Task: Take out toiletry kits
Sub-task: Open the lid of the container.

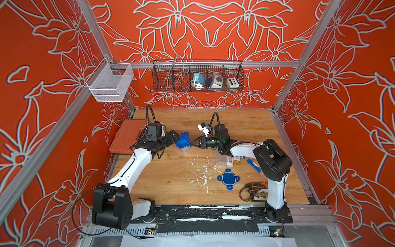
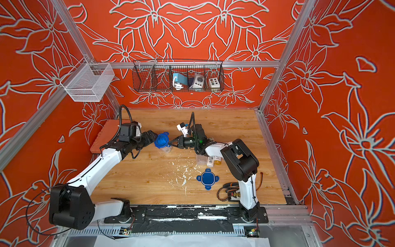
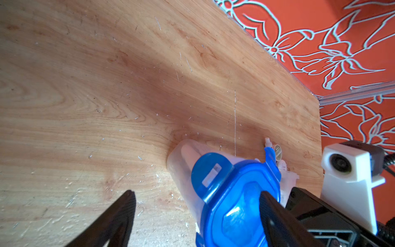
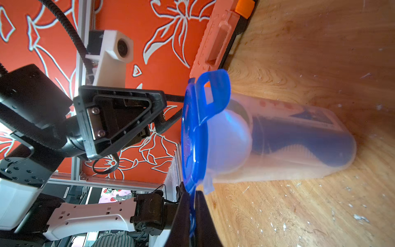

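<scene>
A clear tub (image 1: 184, 148) with a blue four-tabbed lid (image 1: 182, 140) stands mid-table. One toiletry kit shows through its wall in the right wrist view: a broad dark blue item (image 4: 299, 136) and a white rounded piece (image 4: 228, 139). My right gripper (image 4: 192, 205) is shut on a lid tab at the tub's right side. My left gripper (image 3: 197, 211) is open over the lid's left side; one finger (image 3: 271, 211) crosses the lid, the other hangs over bare wood. A white bottle (image 1: 229, 160), an amber bottle (image 1: 237, 160) and a blue toothbrush (image 1: 254, 165) lie under my right arm.
An open clear tub (image 1: 220, 157) lies beside the spilled items. A loose blue lid (image 1: 228, 178) lies nearer the front. A red-orange case (image 1: 128, 136) sits at the table's left edge, and a cabled board (image 1: 256, 192) sits front right. Wire baskets (image 1: 197, 76) hang on the back wall.
</scene>
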